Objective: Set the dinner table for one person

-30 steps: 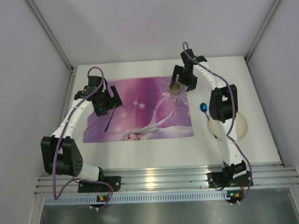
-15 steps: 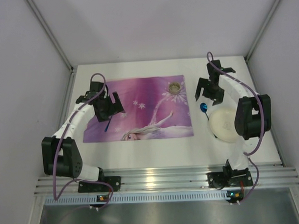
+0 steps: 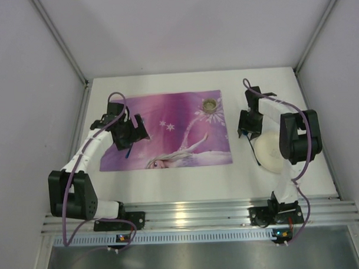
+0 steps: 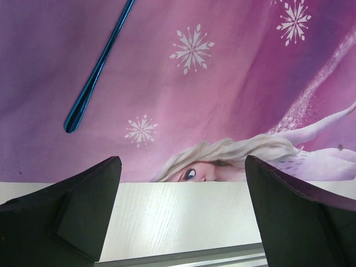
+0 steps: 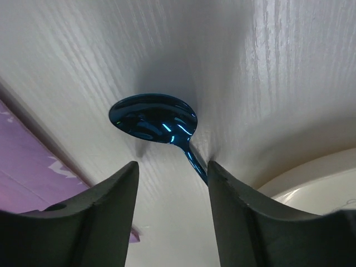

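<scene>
Looking down on the dinner table (image 3: 169, 182), I see the purple placemat (image 3: 168, 141), printed with snowflakes and a fair-haired cartoon girl, lying mid-table, with a cream plate (image 3: 271, 152) to its right. My left gripper (image 4: 183, 167) hangs spread wide over the mat's left part, holding nothing. My right gripper (image 5: 172, 167), half spread, straddles the neck of the blue spoon (image 5: 153, 118) on bare tabletop beside the plate, not pinching it.

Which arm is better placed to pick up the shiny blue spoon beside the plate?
Right. The right gripper straddles the neck of the shiny blue metal spoon; the left gripper hangs open over the purple cloth placemat, away from it.
</scene>
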Robot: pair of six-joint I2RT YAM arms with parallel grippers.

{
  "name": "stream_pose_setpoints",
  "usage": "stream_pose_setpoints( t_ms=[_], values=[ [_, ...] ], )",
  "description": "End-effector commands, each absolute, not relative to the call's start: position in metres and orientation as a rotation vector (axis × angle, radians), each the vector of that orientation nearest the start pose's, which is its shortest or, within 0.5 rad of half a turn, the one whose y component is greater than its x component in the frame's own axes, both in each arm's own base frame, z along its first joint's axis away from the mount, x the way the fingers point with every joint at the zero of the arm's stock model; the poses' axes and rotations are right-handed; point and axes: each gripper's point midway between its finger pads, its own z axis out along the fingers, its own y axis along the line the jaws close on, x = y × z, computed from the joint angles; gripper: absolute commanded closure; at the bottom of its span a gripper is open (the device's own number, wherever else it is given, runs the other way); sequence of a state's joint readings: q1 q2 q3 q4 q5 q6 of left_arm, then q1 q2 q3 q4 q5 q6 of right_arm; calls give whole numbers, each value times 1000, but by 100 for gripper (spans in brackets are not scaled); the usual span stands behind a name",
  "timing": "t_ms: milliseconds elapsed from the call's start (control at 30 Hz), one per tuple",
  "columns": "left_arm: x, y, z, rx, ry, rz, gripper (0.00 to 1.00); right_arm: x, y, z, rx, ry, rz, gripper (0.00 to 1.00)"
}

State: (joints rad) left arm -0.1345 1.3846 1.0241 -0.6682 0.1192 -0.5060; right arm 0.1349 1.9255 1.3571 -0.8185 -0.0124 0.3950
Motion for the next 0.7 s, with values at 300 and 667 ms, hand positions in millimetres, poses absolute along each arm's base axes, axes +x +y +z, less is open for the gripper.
stream_pose_setpoints(
  t_ms=[300,667],
  values=[
    [319,-86,116,-443,2551,-406,2,337,57,3,363,2966,11,76],
    [322,-87,112,-446,2556,-413,2,357,59,20,275,2928,-29,100]
  ],
)
